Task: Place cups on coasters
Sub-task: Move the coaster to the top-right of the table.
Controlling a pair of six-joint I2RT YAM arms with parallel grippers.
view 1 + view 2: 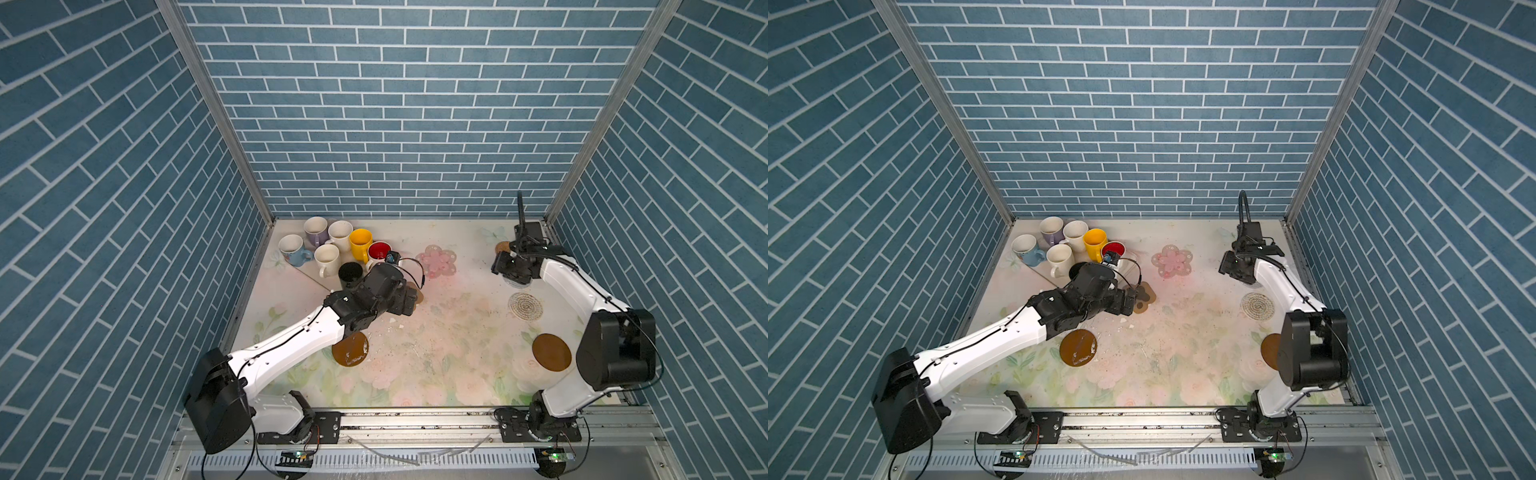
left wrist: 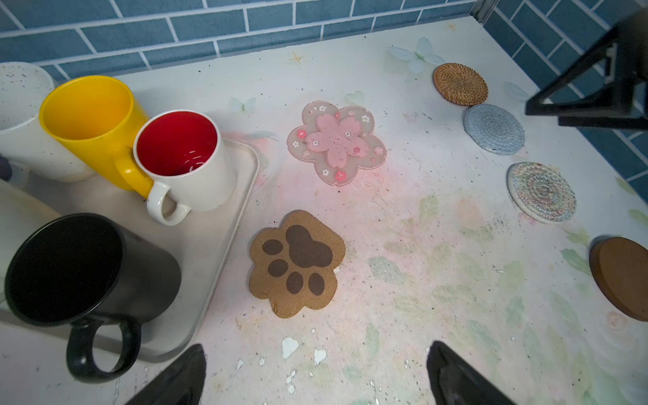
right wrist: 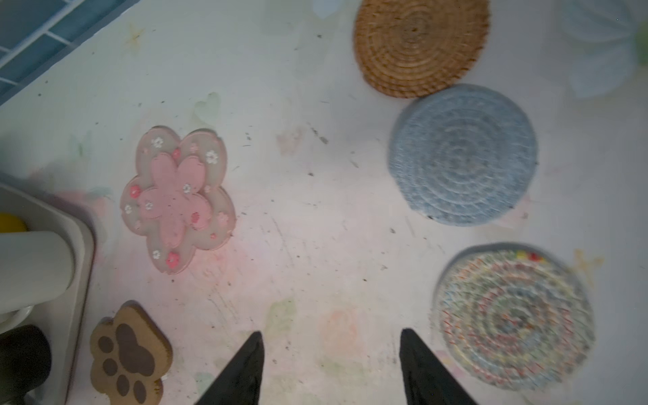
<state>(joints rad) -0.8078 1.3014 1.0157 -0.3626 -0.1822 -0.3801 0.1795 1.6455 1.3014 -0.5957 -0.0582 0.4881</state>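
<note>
- The left gripper [image 2: 317, 346] hangs over the table [image 2: 403, 280] just short of the paw-print coaster [image 2: 296, 263]; its jaws stand wide apart with nothing between them
- The right gripper [image 3: 330, 332] is on the far right side, low over bare table; its jaws are parted and grip nothing; the spiral coaster [image 3: 513, 317] lies just beside one finger
- The cups are clustered in the far left corner; the yellow mug [image 2: 91, 119], the red-lined white mug [image 2: 179, 147] and the black mug [image 2: 70, 266] stand upright on the cream tray [image 2: 224, 228]; yellow and red-lined mugs touch
- Behind them, in a top view, stand the light blue mug [image 1: 293, 249], the lavender mug [image 1: 316, 230] and two cream mugs [image 1: 340, 232] [image 1: 327, 257], all upright
- The pink flower coaster [image 2: 336, 143] lies mid-table, near the tray's corner; the paw-print coaster sits just beside the tray's edge
- The rattan coaster [image 2: 460, 84] touches the blue woven coaster [image 2: 493, 129]; the spiral coaster lies near them, apart
- One brown disc [image 1: 551, 351] lies near the right arm's base; the other brown disc [image 1: 351, 351] is partly hidden under the left arm
</note>
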